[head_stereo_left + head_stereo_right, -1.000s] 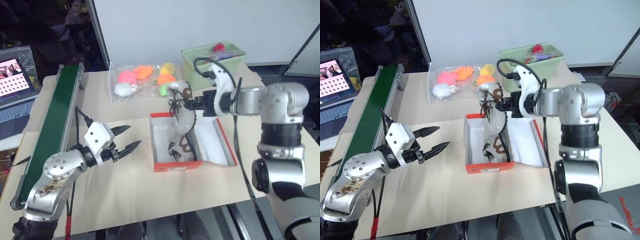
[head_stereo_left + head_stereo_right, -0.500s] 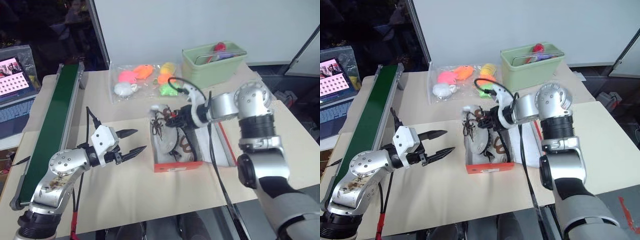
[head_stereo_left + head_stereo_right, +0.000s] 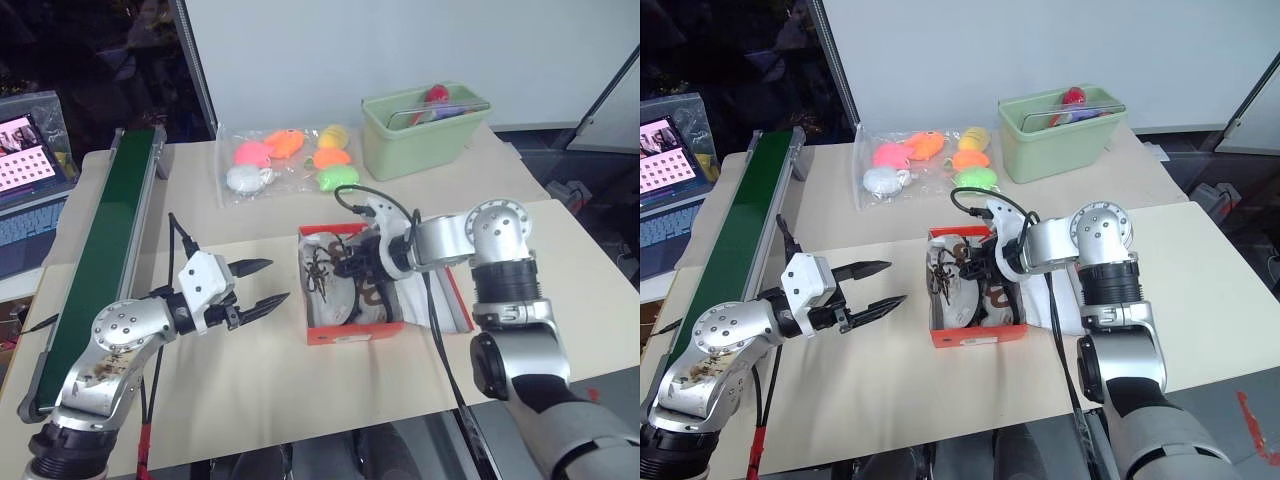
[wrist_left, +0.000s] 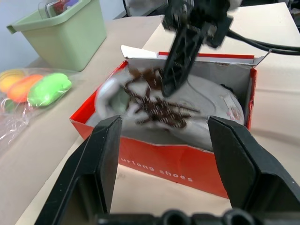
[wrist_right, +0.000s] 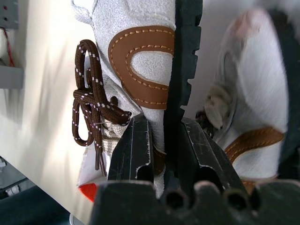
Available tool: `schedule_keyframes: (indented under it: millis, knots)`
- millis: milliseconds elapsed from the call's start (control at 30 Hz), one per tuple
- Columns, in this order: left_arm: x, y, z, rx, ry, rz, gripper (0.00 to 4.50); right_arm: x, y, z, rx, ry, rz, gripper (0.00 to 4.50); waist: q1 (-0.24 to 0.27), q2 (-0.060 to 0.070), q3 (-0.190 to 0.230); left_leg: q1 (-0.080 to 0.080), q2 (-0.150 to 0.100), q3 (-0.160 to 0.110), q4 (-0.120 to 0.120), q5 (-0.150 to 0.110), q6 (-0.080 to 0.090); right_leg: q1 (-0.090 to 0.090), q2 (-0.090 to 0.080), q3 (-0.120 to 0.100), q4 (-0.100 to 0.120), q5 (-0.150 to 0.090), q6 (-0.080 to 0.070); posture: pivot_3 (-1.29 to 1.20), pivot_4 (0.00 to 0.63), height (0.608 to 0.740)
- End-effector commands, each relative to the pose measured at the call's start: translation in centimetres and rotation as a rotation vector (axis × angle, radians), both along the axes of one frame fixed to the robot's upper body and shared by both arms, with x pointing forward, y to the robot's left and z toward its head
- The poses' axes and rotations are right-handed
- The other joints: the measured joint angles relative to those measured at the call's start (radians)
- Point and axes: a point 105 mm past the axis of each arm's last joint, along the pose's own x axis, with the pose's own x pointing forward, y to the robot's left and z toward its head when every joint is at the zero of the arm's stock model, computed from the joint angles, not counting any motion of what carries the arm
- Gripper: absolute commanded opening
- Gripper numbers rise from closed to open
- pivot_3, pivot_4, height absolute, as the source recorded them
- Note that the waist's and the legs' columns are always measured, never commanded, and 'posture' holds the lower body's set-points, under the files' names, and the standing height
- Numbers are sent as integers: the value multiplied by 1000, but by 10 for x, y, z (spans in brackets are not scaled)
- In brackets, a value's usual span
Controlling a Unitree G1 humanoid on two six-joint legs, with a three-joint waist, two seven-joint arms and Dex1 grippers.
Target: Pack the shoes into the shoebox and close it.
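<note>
Fingers of the right gripper (image 3: 352, 264) remain clamped on the second of the shoes (image 3: 325, 280), now lowered into the shoebox (image 3: 355, 331) mid-table. Left gripper (image 3: 262, 283) hangs open, empty. Release and lid closure outstanding.

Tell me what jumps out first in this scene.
The red shoebox at the table's middle, lid open, with the right tool shut on a cream shoe it holds inside, beside the second shoe. To the box's left, the left tool hovers open. Behind lie bright plush toys in a bag.
</note>
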Motion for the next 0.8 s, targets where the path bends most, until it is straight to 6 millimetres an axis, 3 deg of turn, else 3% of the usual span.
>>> schedule_keyframes:
  millis: [33, 333, 400, 600, 667, 700, 800]
  knots:
    - [-4, -2, 13, 3, -60, -18, 3096, -2, 6, 2, 36, -22, -18, 332, 0, 0, 0, 0, 0, 0, 0, 0, 0, 0, 0, 0, 0, 0, 0, 0, 150, 740]
    - [-3, -3, 13, 8, -64, -30, 3096, 4, 1, -13, -48, -11, -74, 332, 1, 0, 0, 0, 0, 0, 0, 0, 0, 0, 0, 0, 0, 0, 0, 0, 150, 740]
    - [-1, -3, 13, 6, -64, -29, 3158, 7, -2, -12, -61, -20, -82, 1307, 1, 0, 0, 0, 0, 0, 0, 0, 0, 0, 1, 0, 0, 0, 0, 0, 150, 740]
    - [2, -5, 12, 4, -62, -35, 3158, 15, 0, 11, -18, -89, -91, 3190, 1, 0, 0, 0, 0, 0, 1, 0, 0, 0, 1, 0, 0, 0, 0, 0, 150, 740]
    - [3, -5, 12, 3, -60, -39, 3158, 17, 3, 28, 11, -140, -84, 3939, 0, 0, 0, 1, 0, 0, 1, 0, 0, 0, 1, 0, 0, 0, 0, 0, 150, 740]
    - [3, -5, 12, 3, -59, -40, 3158, 18, 3, 35, 28, -157, -82, 4200, -1, 0, 0, 1, 0, 0, 1, 0, 0, 0, 1, 0, 0, 0, 0, 0, 150, 740]
    - [4, -5, 11, 1, -55, -46, 3158, 19, 1, 51, 54, -211, -86, 4200, -1, 0, 0, 1, 0, 0, 1, 0, 0, 0, 1, 0, 0, 0, 0, 0, 150, 740]
